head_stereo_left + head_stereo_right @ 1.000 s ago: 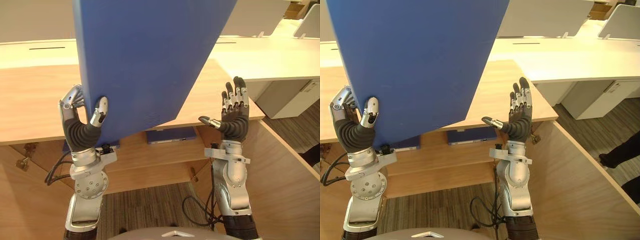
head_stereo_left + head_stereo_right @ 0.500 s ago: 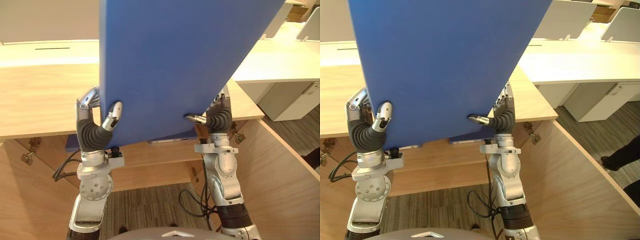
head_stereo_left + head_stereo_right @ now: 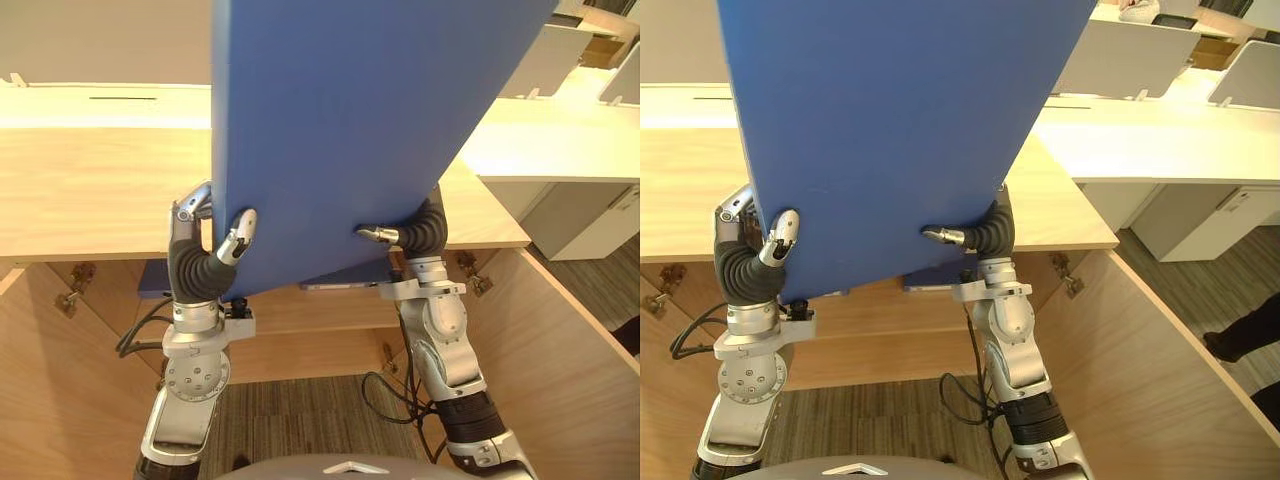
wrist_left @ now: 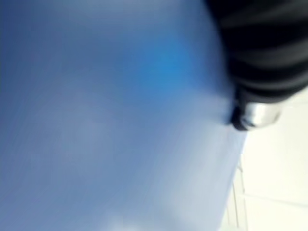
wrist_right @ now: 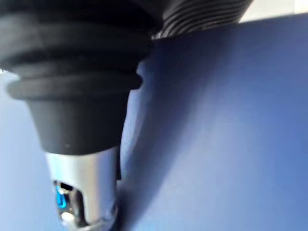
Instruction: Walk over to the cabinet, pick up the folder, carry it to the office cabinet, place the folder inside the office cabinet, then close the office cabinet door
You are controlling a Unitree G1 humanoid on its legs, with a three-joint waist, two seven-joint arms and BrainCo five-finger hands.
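Now the blue folder [image 3: 350, 130] is held up high by the left hand.
It stands tall, its top leaning to the right, with its low edge between the hands. The left hand [image 3: 200, 268] pinches the low left corner, thumb in front. The right hand [image 3: 428, 228] is closing on the low right edge, thumb in front too. The open cabinet [image 3: 80, 200] is below, so I think the folder must come down and tip flat.
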